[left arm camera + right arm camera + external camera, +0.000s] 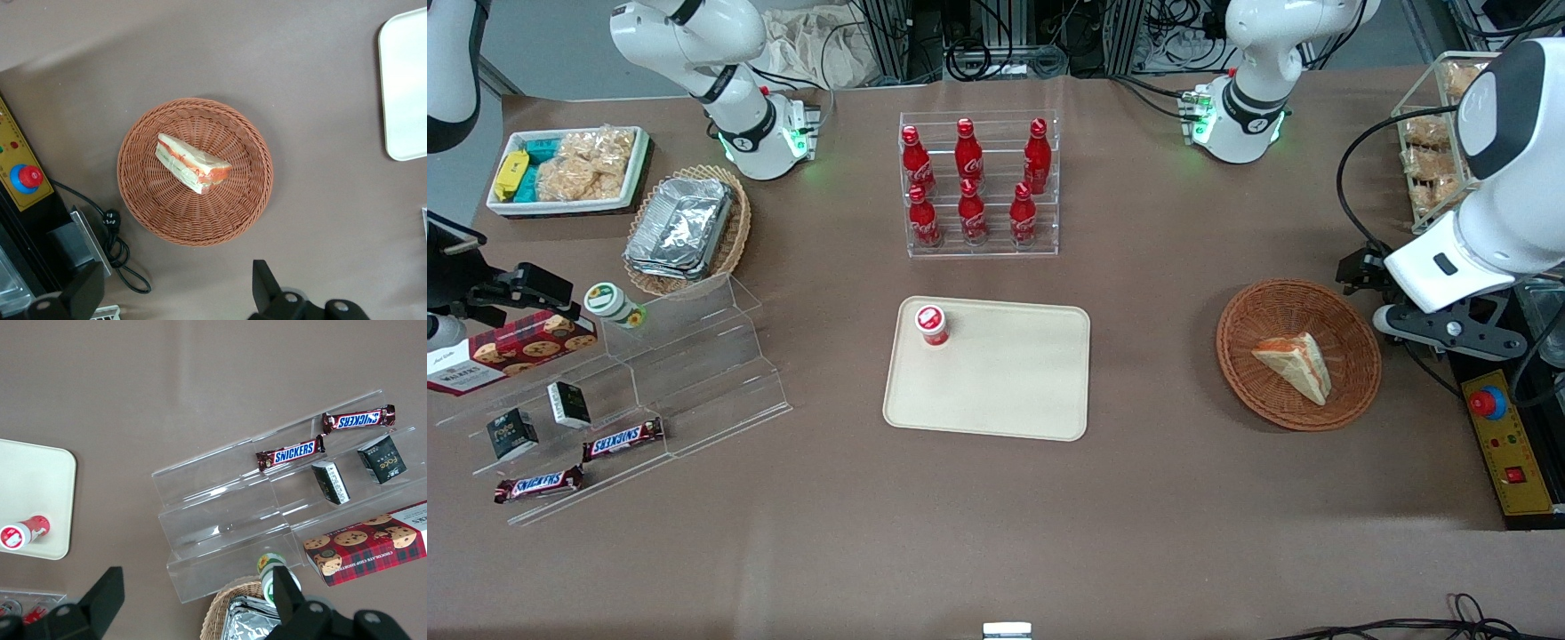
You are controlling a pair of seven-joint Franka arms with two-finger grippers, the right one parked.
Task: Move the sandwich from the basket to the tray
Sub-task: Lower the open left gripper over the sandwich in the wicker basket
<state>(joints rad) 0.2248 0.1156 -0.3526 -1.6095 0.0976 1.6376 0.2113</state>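
The sandwich (1296, 364) (192, 165) is a pale triangular wedge with orange and green filling. It lies alone in the round reddish-brown wicker basket (1238, 356) (143, 213). The cream tray (1014, 391) (403, 93) lies flat at the middle of the table, beside the basket toward the parked arm's end. My gripper (1360, 269) (175, 293) hangs above the table just off the basket's rim, toward the working arm's end. It is open wide, with nothing between its fingers (267, 285).
A small red-capped bottle (932, 324) stands on one corner of the tray. A clear rack of red cola bottles (978, 182) stands farther from the camera. A yellow control box with a red button (1503, 436) (25, 177) and a black cable (113, 253) lie beside the basket.
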